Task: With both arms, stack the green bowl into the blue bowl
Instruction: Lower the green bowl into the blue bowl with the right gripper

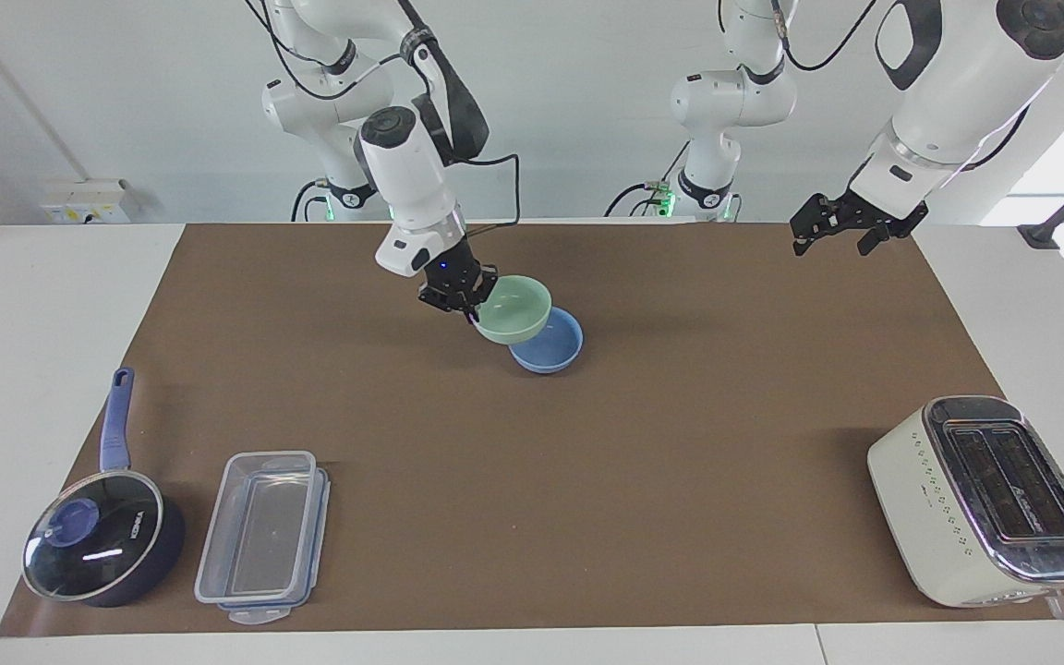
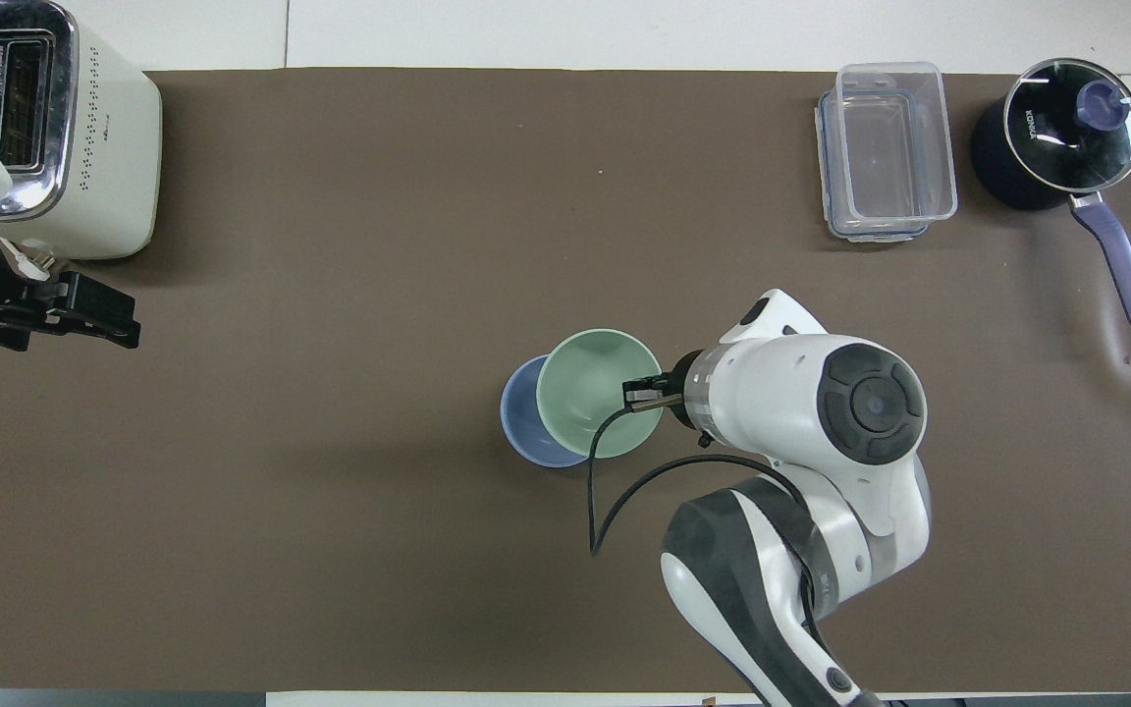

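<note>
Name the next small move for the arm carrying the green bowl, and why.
Probably shift a little toward the left arm's end, then lower. The right pincer holds the green bowl by its rim, raised over the blue bowl but off-centre, covering only part of it in the overhead view.

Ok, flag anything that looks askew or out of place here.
Only the green bowl stands out: the right gripper holds it by the rim, tilted in the air and only partly over the blue bowl, not seated in it. The left gripper waits in the air. Nothing looks spilled or damaged.
</note>
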You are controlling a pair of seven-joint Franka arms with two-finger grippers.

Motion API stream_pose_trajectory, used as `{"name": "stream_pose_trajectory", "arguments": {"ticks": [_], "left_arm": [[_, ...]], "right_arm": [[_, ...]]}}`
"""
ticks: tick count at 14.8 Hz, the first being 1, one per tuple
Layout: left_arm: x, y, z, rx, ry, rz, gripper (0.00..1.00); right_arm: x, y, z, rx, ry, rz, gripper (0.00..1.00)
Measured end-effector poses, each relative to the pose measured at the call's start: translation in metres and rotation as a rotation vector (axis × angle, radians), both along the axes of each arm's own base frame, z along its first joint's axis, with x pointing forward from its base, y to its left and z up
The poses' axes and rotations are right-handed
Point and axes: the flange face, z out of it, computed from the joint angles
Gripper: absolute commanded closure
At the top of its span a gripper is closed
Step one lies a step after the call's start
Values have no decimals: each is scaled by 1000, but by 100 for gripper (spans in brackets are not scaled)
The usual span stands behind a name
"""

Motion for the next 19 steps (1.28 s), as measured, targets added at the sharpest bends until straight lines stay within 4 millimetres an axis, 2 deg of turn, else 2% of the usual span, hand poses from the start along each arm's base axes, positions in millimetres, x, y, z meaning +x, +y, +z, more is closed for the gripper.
{"name": "stream_pose_trajectory", "arguments": {"ticks": [3, 8, 19], "left_arm": [[0, 0, -1, 0, 1, 0, 0], [2, 7, -1, 0, 2, 13, 0], [2, 12, -1, 0, 2, 23, 0]], "right_arm": [[2, 28, -15, 0, 36, -18, 100], [-18, 61, -39, -62, 69, -13, 100], [-20, 53, -53, -120, 73, 8, 100]]}}
